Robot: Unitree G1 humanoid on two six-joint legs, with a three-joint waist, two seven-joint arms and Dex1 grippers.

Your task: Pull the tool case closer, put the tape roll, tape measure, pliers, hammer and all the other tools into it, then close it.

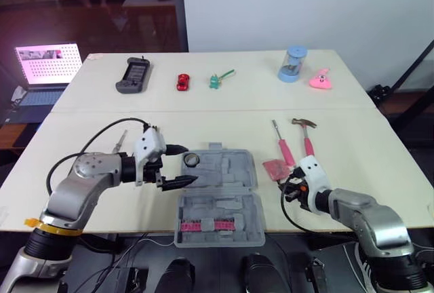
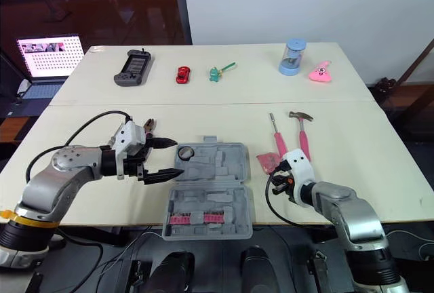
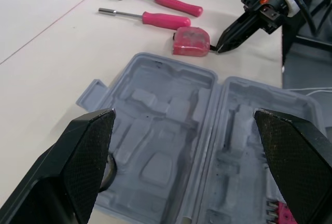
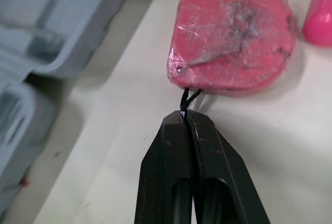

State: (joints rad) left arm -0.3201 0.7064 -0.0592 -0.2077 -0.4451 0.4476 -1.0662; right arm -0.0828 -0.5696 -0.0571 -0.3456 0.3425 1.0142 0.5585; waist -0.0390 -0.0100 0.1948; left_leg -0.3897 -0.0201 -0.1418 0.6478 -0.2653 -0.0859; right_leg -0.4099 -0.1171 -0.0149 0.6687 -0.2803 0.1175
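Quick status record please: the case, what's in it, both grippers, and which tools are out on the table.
case: tool case open, lying flat at the near edge of the table
in case: tape roll in the far left corner; pink bits in the near half
left gripper: open, at the case's left edge near the tape roll
right gripper: shut on the cord of the tape measure, right of the case
on table: tape measure, screwdriver, hammer

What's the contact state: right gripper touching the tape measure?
Touching. The right wrist view shows the right gripper shut on the black cord of the tape measure; its pink body sits just clear of the fingertips.
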